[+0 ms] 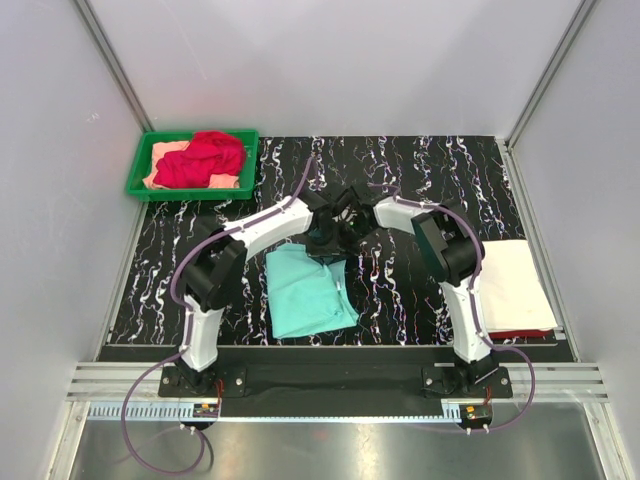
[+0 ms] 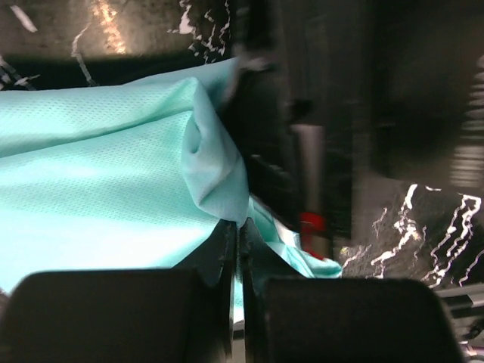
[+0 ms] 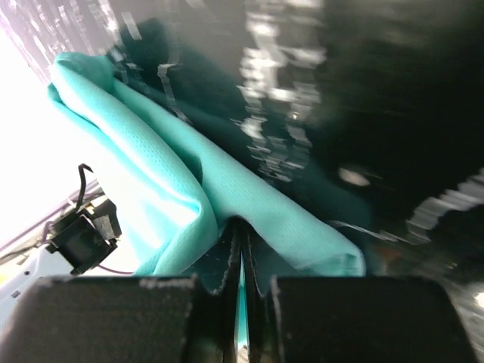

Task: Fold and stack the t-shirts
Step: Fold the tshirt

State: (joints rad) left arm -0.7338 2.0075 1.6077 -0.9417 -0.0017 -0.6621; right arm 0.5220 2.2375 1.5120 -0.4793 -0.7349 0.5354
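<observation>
The mint-teal t-shirt [image 1: 305,290] lies partly folded on the table's near middle. Both grippers meet at its far edge. My left gripper [image 1: 325,243] is shut on a pinch of the teal cloth [image 2: 219,174], seen in the left wrist view at the fingertips [image 2: 227,236]. My right gripper [image 1: 352,215] is shut on the same shirt [image 3: 189,181], with cloth between its fingers [image 3: 229,242]. A cream-white t-shirt [image 1: 512,283] lies folded at the right on a red one [image 1: 520,333]. A red t-shirt [image 1: 203,158] and a peach one [image 1: 165,152] lie crumpled in the tray.
The green plastic tray [image 1: 138,170] stands at the far left corner of the black marbled table [image 1: 430,170]. Grey walls close in the back and both sides. The arm bases sit on a rail along the near edge.
</observation>
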